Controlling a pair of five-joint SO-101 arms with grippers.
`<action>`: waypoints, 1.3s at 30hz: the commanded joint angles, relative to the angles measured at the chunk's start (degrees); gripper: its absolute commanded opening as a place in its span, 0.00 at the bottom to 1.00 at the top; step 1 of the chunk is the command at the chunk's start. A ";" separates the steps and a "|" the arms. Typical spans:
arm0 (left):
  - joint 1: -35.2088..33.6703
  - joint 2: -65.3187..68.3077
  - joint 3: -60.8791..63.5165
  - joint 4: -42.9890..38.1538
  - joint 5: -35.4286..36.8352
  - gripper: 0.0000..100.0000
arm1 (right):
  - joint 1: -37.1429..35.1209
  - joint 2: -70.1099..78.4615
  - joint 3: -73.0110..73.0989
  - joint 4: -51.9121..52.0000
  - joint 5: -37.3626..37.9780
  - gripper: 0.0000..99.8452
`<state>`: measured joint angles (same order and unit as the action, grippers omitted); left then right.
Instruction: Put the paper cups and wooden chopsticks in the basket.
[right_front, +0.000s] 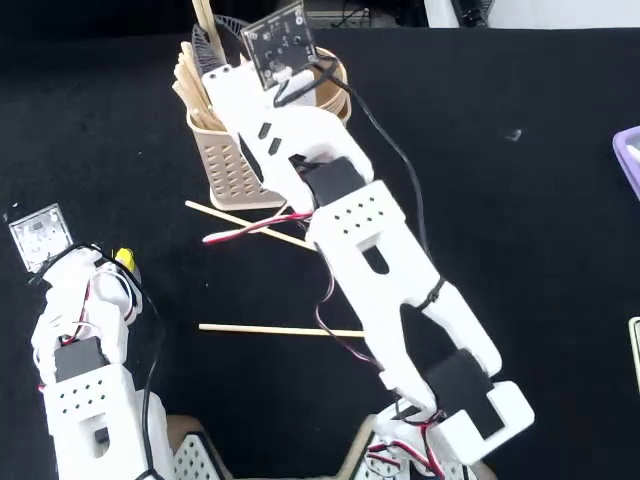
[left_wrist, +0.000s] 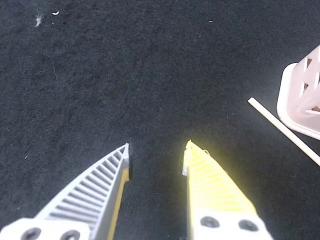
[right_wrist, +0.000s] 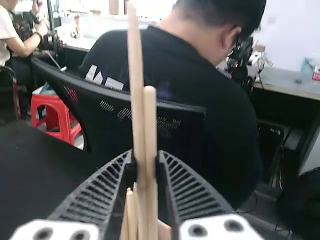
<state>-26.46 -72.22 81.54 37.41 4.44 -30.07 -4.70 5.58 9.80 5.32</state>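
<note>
High view: the white right arm (right_front: 370, 240) hides most of the brown paper cup (right_front: 338, 88) inside the beige perforated plastic basket (right_front: 232, 170). Two loose round wooden chopsticks (right_front: 262, 329) lie near the basket.

Left wrist view: the left gripper (left_wrist: 157, 149) has its ribbed jaws apart. One chopstick (left_wrist: 280, 129) lies between it and the basket.

Right wrist view: the right gripper (right_wrist: 146, 167) is clamped on two upright chopsticks (right_wrist: 136, 100).

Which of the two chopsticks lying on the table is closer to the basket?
The slanted chopstick, right beside the basket; the level chopstick lies farther off.
</note>
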 joint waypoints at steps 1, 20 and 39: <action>-0.13 -0.79 -0.48 -0.97 0.00 0.18 | -0.88 -0.48 -7.60 7.38 -0.62 0.18; -0.13 -0.79 -0.48 -0.97 0.00 0.18 | -1.14 -19.82 -13.05 64.97 -0.18 0.16; -0.13 -0.79 -0.48 -0.88 0.00 0.18 | 5.19 -1.10 31.43 42.20 30.33 0.16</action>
<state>-26.46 -72.22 81.54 37.41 4.44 -25.93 -11.03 40.31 53.32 31.52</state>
